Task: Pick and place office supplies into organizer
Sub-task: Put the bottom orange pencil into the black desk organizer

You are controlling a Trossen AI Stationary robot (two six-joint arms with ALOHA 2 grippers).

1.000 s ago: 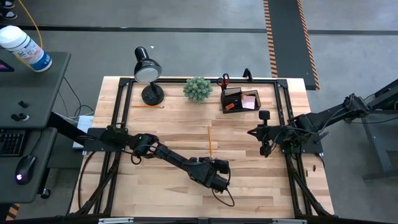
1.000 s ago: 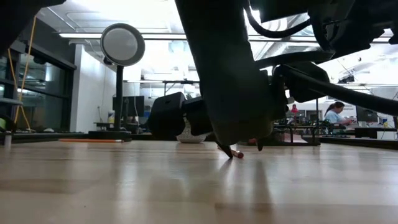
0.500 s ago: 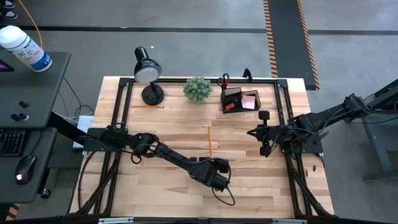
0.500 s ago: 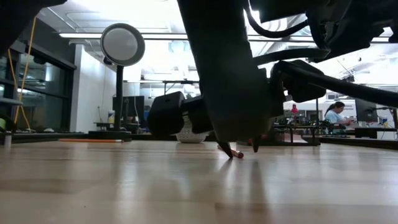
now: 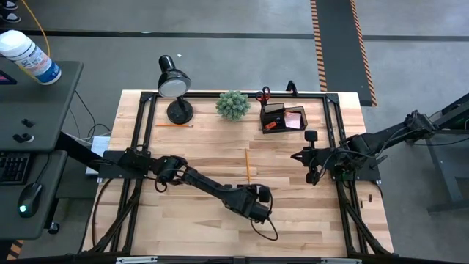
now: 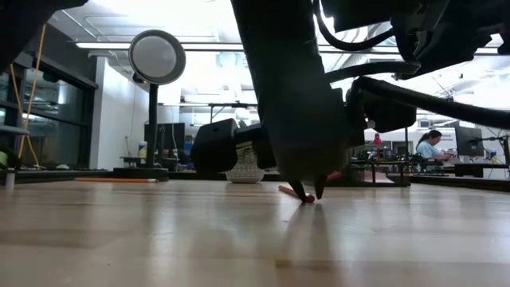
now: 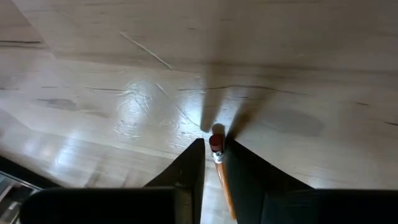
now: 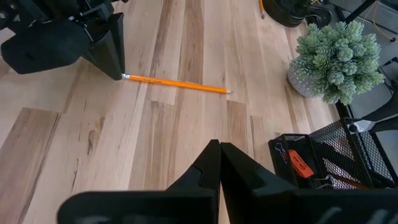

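Observation:
An orange pencil [image 5: 248, 165] lies on the wooden table, its red eraser end toward the near edge. My left gripper [image 5: 253, 192] is down at that end, closing on it, with its fingertips [image 6: 308, 191] at the tabletop. My right gripper [image 8: 219, 146] is shut and empty, held above the table's right side, apart from the pencil. The black mesh organizer [image 5: 284, 117] stands at the far right with a pink pad and a small red piece inside and red-handled scissors [image 5: 264, 94] upright at its back. A second pencil [image 5: 174, 125] lies beside the lamp's base. My left gripper has the pencil's eraser end [image 7: 216, 144] between its two fingers, one on each side. The fingers slant down onto it from the table's near left. The pencil lies flat on the table, its shaft [image 8: 177, 84] stretching away toward the far edge.
A black desk lamp [image 5: 174, 84] and a green plant ball [image 5: 233, 104] stand along the far edge, left of the organizer. Bare wood lies between the pencil and the organizer. A black frame [image 5: 330, 110] runs round the tabletop.
My left gripper's fingers have closed in on the pencil's eraser end, from standing wide on either side of it. The hand has stayed where it was, and the pencil still lies on the table.

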